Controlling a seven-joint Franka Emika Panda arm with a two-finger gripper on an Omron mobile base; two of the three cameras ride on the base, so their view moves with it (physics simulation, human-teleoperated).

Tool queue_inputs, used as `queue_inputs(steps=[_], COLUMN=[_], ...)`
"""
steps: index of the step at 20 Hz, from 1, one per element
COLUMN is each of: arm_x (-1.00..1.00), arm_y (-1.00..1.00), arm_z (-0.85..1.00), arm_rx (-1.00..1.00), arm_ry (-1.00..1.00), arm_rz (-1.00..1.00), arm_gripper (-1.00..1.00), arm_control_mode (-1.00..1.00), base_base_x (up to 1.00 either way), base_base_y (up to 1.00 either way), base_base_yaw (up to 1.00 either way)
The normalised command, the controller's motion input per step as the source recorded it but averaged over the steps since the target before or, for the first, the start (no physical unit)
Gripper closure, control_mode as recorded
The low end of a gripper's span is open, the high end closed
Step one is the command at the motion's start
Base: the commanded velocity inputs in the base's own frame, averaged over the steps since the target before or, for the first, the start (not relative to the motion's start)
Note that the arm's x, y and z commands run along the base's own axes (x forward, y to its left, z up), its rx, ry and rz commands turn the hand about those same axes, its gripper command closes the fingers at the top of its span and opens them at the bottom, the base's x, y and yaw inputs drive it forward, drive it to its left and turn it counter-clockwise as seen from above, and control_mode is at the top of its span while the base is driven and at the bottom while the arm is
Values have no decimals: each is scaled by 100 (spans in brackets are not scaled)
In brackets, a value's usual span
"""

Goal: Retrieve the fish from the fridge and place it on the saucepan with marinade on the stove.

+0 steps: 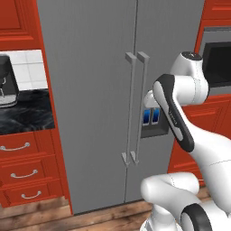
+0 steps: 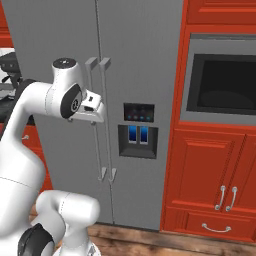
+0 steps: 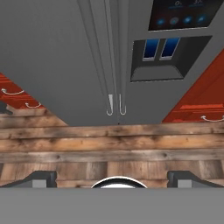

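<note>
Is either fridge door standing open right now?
No, both doors of the fridge are flush shut, their two bar handles side by side at the centre.

a home kitchen: grey fridge, red cabinets, built-in oven, marble counter.

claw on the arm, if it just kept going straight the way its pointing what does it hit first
Probably the wooden floor in front of the fridge. The hand view looks down past the open claw at floorboards, with the closed fridge doors and the lower ends of their handles further up. Depth is unclear, so the fridge's bottom edge is possible instead.
</note>
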Motion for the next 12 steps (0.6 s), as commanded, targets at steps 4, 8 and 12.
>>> queue_inputs(steps=[4, 8, 12], arm_x=[1, 28, 30], arm_y=[0, 41, 28], arm_z=[-18, -23, -5], arm_rx=[-1, -8, -1], arm_ry=[-5, -4, -5], arm_rz=[0, 0, 0], arm_gripper=[-100, -100, -100], arm_control_mode=[-100, -100, -100], base_base_x=[0, 0, 0], base_base_y=[0, 0, 0], base_base_yaw=[0, 0, 0])
